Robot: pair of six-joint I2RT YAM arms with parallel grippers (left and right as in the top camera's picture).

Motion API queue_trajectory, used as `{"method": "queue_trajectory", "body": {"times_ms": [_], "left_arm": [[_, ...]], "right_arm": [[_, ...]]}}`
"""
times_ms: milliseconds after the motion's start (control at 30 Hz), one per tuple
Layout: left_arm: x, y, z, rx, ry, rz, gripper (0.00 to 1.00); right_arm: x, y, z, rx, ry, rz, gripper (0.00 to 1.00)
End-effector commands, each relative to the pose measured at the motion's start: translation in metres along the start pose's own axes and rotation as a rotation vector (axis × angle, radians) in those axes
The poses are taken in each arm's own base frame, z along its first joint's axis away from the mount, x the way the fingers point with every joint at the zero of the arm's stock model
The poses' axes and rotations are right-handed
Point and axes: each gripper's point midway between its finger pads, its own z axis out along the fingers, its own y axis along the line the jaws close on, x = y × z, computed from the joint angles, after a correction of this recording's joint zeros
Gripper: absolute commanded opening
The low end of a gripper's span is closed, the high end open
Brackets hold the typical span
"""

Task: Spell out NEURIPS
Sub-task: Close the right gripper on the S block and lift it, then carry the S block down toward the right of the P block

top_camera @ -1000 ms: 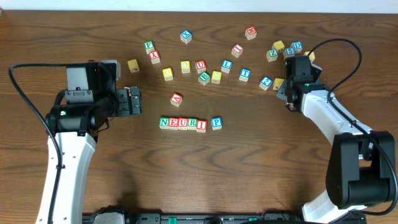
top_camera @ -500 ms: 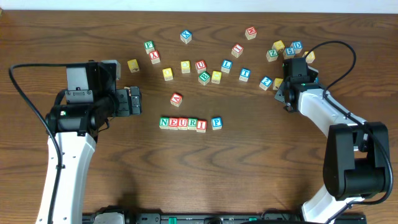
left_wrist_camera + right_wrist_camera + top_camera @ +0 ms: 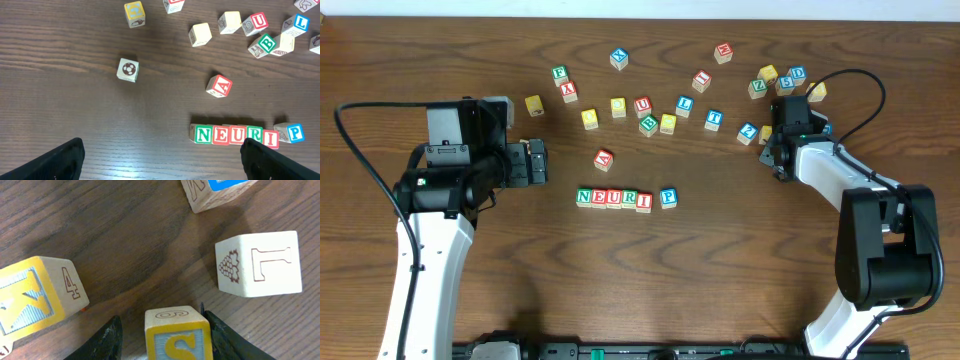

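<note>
Right gripper (image 3: 161, 330) is open around the S block (image 3: 178, 334) on the table (image 3: 125, 255).

Dark wood-grain table (image 3: 720, 280)

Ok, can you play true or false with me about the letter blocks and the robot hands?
1. The row of blocks already spells NEURIPS. False: it reads NEURI, then a P block at the end, with no S yet.
2. The right gripper has the S block between its fingers. True.
3. The left gripper is holding a block. False: nothing sits between its fingers.
4. A red A block lies apart from the row. True.
5. The P block is blue. True.
</note>
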Motion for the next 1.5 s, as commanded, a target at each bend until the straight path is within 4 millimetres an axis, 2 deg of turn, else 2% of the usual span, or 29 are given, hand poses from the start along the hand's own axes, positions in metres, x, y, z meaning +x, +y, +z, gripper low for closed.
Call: {"method": "queue_trajectory", "body": {"times_ms": [0, 100, 200, 233, 333, 567, 667, 800, 967, 1100, 1133, 1200, 1300, 1333, 1367, 1467], "left_arm": [[-0.008, 0.001, -0.006, -0.008, -0.025, 0.010, 0.98], [-0.008, 0.001, -0.006, -0.008, -0.025, 0.010, 0.98], [-0.008, 0.001, -0.006, -0.008, -0.025, 0.010, 0.98], [-0.008, 0.001, -0.006, -0.008, -0.025, 0.010, 0.98], [-0.008, 0.001, -0.006, -0.008, -0.025, 0.010, 0.98], [-0.008, 0.001, -0.006, -0.008, -0.025, 0.010, 0.98], [-0.008, 0.001, -0.006, -0.008, -0.025, 0.010, 0.98], [-0.008, 0.001, -0.006, -0.008, -0.025, 0.010, 0.98], [-0.008, 0.001, -0.006, -0.008, -0.025, 0.010, 0.98], [-0.008, 0.001, -0.006, -0.008, -0.025, 0.010, 0.98], [-0.008, 0.001, -0.006, -0.008, -0.025, 0.010, 0.98], [-0.008, 0.001, -0.006, -0.008, -0.025, 0.010, 0.98], [-0.008, 0.001, -0.006, -0.008, -0.025, 0.010, 0.98], [-0.008, 0.001, -0.006, -0.008, -0.025, 0.010, 0.98], [-0.008, 0.001, -0.006, -0.008, -0.025, 0.010, 0.98], [-0.008, 0.001, -0.006, -0.008, -0.025, 0.010, 0.98]], "right_arm": [[-0.004, 0.000, 0.000, 0.013, -0.019, -0.006, 0.47], [-0.004, 0.000, 0.000, 0.013, -0.020, -0.006, 0.46], [-0.004, 0.000, 0.000, 0.013, -0.019, -0.006, 0.33], [-0.004, 0.000, 0.000, 0.013, -0.019, -0.006, 0.23], [-0.004, 0.000, 0.000, 0.013, -0.019, -0.006, 0.15], [-0.002, 0.005, -0.001, -0.014, -0.007, -0.015, 0.18], [-0.006, 0.009, -0.010, -0.045, -0.013, -0.026, 0.17], [-0.015, 0.016, -0.034, -0.080, -0.049, -0.056, 0.17], [-0.024, 0.037, -0.087, -0.164, -0.137, -0.148, 0.20], [-0.021, 0.054, -0.135, -0.243, -0.197, -0.204, 0.20], [-0.017, 0.061, -0.150, -0.271, -0.211, -0.223, 0.20], [-0.009, 0.070, -0.165, -0.306, -0.219, -0.249, 0.20], [0.009, 0.088, -0.177, -0.364, -0.205, -0.302, 0.20], [0.023, 0.100, -0.183, -0.400, -0.187, -0.341, 0.19], [0.027, 0.103, -0.185, -0.409, -0.182, -0.349, 0.20], [0.057, 0.121, -0.197, -0.447, -0.150, -0.386, 0.20]]}}
